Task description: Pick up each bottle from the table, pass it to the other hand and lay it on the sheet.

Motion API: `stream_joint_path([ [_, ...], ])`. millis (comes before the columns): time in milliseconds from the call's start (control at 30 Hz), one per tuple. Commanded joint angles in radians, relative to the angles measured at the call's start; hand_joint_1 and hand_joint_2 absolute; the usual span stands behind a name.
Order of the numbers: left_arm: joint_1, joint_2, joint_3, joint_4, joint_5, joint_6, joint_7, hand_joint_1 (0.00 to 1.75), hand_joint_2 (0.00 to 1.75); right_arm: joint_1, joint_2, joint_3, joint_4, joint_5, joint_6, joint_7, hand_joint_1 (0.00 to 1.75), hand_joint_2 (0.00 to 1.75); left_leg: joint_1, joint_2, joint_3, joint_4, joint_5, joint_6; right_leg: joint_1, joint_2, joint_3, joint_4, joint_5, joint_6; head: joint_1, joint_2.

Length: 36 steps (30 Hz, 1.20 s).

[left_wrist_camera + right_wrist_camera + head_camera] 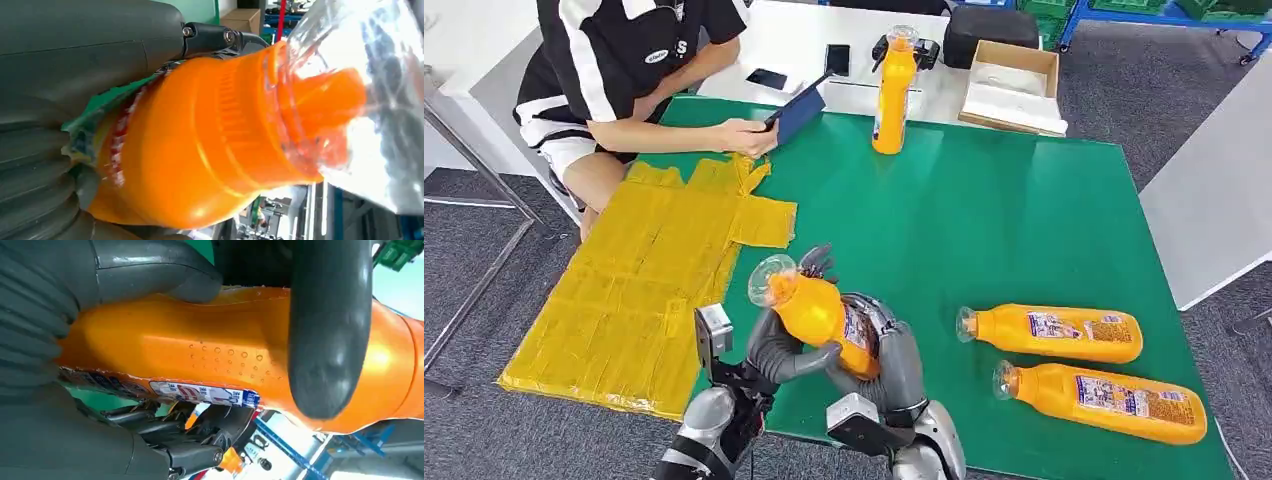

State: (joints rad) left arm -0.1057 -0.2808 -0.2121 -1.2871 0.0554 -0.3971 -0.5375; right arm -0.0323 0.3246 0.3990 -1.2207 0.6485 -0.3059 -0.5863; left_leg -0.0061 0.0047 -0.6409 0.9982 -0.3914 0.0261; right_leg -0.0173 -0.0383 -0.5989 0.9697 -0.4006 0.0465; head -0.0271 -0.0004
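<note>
Head view, held bottle (816, 312): orange, clear cap toward the yellow sheet, raised over the near edge of the green mat, between both hands.
Left hand (776, 352): thumb and fingers wrapped around the held bottle's upper body, clamped on it.
Right hand (886, 352): fingers closed around the labelled lower body of the same bottle; both hands grip it at once.
Left wrist view: orange shoulder and clear cap (365, 100) of the held bottle fill the frame, grey hand cover alongside.
Right wrist view: a thick grey thumb (327, 335) lies across the orange body, label strip beneath it.
Yellow sheet (654, 280): flat on the left part of the counter, wrinkled, nothing lying on it.
Lying bottles: two orange ones on the mat at right, the farther (1052, 333) and the nearer (1104, 402), caps pointing left, just beside each other.
Standing bottle (893, 92): upright at the mat's far edge.
Green mat (984, 220): covers the counter.
Person (624, 70): seated at far left, holding a dark tablet (796, 112) over the mat's corner.
Cardboard box (1014, 85): open, on the white table behind.
</note>
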Motion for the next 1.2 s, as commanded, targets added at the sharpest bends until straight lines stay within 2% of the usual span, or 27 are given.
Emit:
stream_joint_path([
  [33, -0.061, 0.025, 0.016, 0.086, 0.045, -0.015, 0.01, 1.75, 1.75, -0.022, 0.009, 0.084, 0.123, 0.014, -0.008, 0.013, 1.75, 1.75, 0.001, 0.001, 0.006, -0.001, -0.002, -0.003, 0.001, 0.004, 0.006, -0.001, -0.002, -0.003, 0.0, 0.0],
  [133, -0.061, 0.025, 0.016, 0.086, 0.045, -0.015, 0.01, 1.75, 1.75, -0.022, 0.009, 0.084, 0.123, 0.014, -0.008, 0.013, 1.75, 1.75, 0.001, 0.0, 0.003, -0.001, -0.001, -0.002, 0.0, 0.002, 0.003, -0.001, -0.001, -0.002, 0.0, 0.0],
  [667, -0.051, 0.016, 0.046, 0.07, 0.067, 0.002, 0.016, 1.75, 1.75, -0.004, -0.007, 0.052, 0.072, -0.011, -0.033, 0.014, 1.75, 1.75, 0.002, -0.001, 0.008, 0.0, -0.004, -0.004, 0.001, 0.004, 0.008, 0.0, -0.004, -0.004, 0.0, 0.0],
  [700, -0.044, 0.016, 0.052, 0.052, 0.058, 0.019, 0.012, 1.75, 1.75, 0.011, -0.013, 0.035, 0.023, -0.027, -0.035, 0.012, 1.29, 1.75, 0.001, -0.001, 0.004, 0.0, -0.002, -0.002, 0.001, 0.002, 0.005, -0.001, -0.002, -0.002, 0.0, 0.0],
  [733, -0.037, 0.016, 0.058, 0.034, 0.055, 0.026, 0.009, 1.75, 1.75, 0.025, -0.019, 0.024, -0.02, -0.044, -0.025, 0.014, 0.12, 1.75, 0.001, -0.001, 0.007, 0.0, -0.003, -0.003, 0.001, 0.003, 0.007, 0.0, -0.003, -0.003, 0.0, 0.0],
  [767, -0.032, 0.016, 0.067, 0.015, 0.056, 0.031, 0.007, 1.75, 1.75, 0.041, -0.024, 0.009, -0.072, -0.067, -0.015, 0.009, 0.0, 1.75, 0.001, -0.001, 0.006, 0.001, -0.003, -0.003, 0.001, 0.003, 0.007, 0.0, -0.004, -0.003, 0.0, 0.0],
  [800, -0.031, 0.018, 0.079, 0.001, 0.053, 0.043, 0.009, 1.75, 1.75, 0.059, -0.032, -0.006, -0.129, -0.094, 0.004, 0.012, 0.0, 1.75, 0.001, -0.001, 0.003, 0.001, -0.002, -0.002, 0.001, 0.002, 0.003, 0.0, -0.003, -0.002, 0.0, 0.0],
  [867, -0.043, 0.03, 0.099, -0.009, 0.029, 0.08, 0.017, 1.75, 1.75, 0.09, -0.044, -0.036, -0.226, -0.14, 0.05, 0.013, 0.0, 1.75, 0.001, -0.002, 0.007, 0.002, -0.005, -0.004, 0.001, 0.003, 0.007, 0.001, -0.006, -0.004, 0.0, 0.0],
  [900, -0.052, 0.033, 0.113, -0.01, 0.024, 0.091, 0.02, 1.75, 1.75, 0.105, -0.049, -0.05, -0.269, -0.146, 0.062, 0.013, 0.0, 1.75, 0.001, -0.002, 0.002, 0.001, -0.002, -0.002, 0.0, 0.0, 0.002, 0.001, -0.002, -0.002, 0.0, 0.0],
  [967, -0.079, 0.039, 0.144, -0.019, -0.06, 0.17, 0.013, 1.75, 1.75, 0.138, -0.049, -0.087, -0.368, -0.155, 0.071, 0.01, 0.0, 1.75, 0.001, -0.004, 0.004, 0.002, -0.003, -0.003, 0.001, 0.0, 0.005, 0.002, -0.005, -0.003, 0.0, 0.0],
  [1067, -0.096, 0.036, 0.161, -0.022, -0.093, 0.195, 0.025, 1.75, 1.75, 0.152, -0.044, -0.104, -0.411, -0.153, 0.084, 0.011, 0.0, 1.75, 0.001, -0.001, 0.002, 0.002, -0.002, -0.002, 0.001, 0.002, 0.002, 0.001, -0.002, -0.002, -0.001, 0.0],
  [1200, -0.168, 0.04, 0.166, -0.016, -0.37, 0.412, 0.013, 1.75, 1.75, 0.154, -0.046, -0.118, -0.459, -0.155, 0.099, 0.004, 0.0, 1.75, 0.001, -0.005, 0.003, 0.002, -0.003, -0.003, 0.001, -0.001, 0.003, 0.002, -0.004, -0.003, -0.001, 0.0],
])
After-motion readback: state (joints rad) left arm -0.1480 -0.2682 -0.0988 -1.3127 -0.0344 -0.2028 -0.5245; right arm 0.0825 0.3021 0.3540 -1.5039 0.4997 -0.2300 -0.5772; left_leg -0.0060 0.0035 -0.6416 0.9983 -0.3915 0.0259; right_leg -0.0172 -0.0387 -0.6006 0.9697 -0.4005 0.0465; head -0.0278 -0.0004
